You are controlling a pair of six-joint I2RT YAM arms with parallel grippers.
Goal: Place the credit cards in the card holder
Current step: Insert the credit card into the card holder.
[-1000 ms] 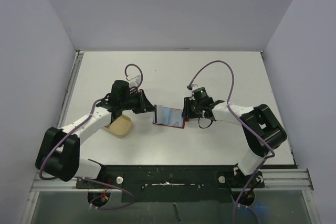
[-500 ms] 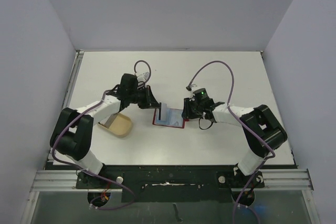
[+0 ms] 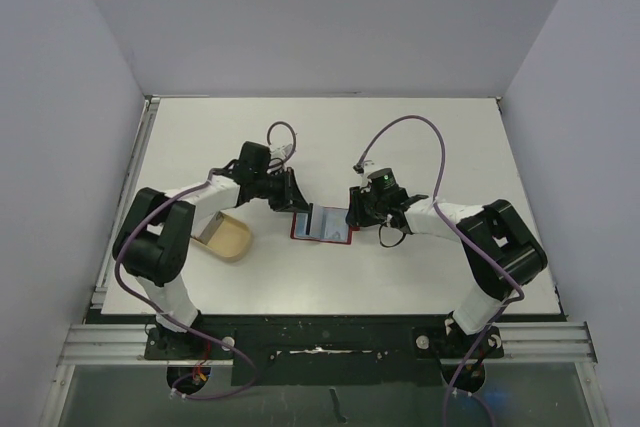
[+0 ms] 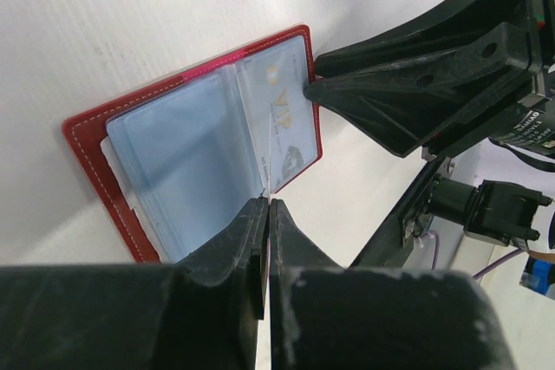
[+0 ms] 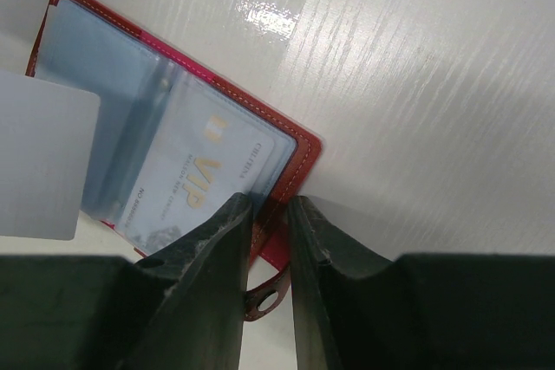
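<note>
Card holder [image 4: 85,145] edge in right claw [image 5: 269,205], credit card [image 5: 39,158] in left claw [image 4: 267,207].

One tan oval dish [image 3: 232,240] is noted on the white surface [image 3: 420,137], left of the left tool [image 3: 291,199], nearer the front edge and apart from it. Dish is seated flat, rim up. Streaked sheen is seen beyond the right tool [image 5: 270,204]. Pale lilac walls [image 3: 330,17] are recorded on three sides.

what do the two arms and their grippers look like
The left arm and right arm have white link shells with bulky black joints; a looping purple cable runs along each. The left gripper and right gripper have matte black, wedge-shaped fingers.
</note>
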